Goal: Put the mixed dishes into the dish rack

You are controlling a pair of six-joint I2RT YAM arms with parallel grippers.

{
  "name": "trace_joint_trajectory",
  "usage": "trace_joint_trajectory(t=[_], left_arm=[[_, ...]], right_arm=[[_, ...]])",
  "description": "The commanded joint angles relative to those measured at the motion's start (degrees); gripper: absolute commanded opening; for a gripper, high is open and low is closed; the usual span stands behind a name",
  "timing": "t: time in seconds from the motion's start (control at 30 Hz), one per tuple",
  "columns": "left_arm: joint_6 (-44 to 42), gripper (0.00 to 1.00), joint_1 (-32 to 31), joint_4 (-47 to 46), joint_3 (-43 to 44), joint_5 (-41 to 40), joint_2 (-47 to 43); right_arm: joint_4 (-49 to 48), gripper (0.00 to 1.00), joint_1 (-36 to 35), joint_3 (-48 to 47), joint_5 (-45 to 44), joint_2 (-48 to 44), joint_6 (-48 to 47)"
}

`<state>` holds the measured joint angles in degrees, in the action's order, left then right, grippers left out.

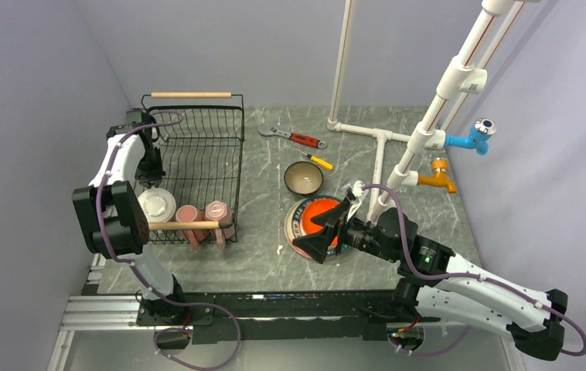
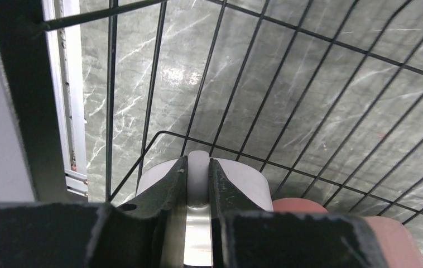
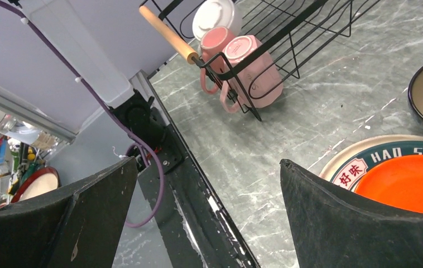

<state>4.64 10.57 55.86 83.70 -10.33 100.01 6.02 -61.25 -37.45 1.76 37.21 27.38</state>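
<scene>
The right end effector (image 1: pixel 327 230) hangs released, jaws spread wide, over the near-left edge of the flat, round orange-red plate (image 3: pixel 410 184). That plate lies stacked on the larger lettered-rim plate (image 3: pixel 360 162), just beneath and beyond the fingers. It has no long axis, so the rim looks like the place to pinch, and this arm is the nearer one. The black wire dish rack (image 1: pixel 212 147) sits well to its left across the grey marbled desk (image 1: pixel 263 232). The left end effector (image 2: pixel 198 184) is clenched on the handle of the white ceramic mug (image 2: pixel 248 187) inside the rack.
</scene>
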Motion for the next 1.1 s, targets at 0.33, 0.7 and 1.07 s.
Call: trace_joint_trajectory(t=[0.33, 0.7, 1.07], left_arm=[[2.6, 0.00, 5.4, 0.2, -7.3, 6.6, 0.6], [2.6, 0.00, 5.7, 2.9, -6.7, 4.6, 2.0], [2.8, 0.47, 5.6, 3.7, -7.1, 5.3, 2.6]], right_arm=[[-3.4, 1.00, 0.1, 0.4, 0.2, 0.2, -1.0], [-3.5, 1.00, 0.1, 0.2, 0.1, 0.5, -1.4], [-2.9, 1.00, 0.3, -0.4, 0.0, 1.3, -1.5]])
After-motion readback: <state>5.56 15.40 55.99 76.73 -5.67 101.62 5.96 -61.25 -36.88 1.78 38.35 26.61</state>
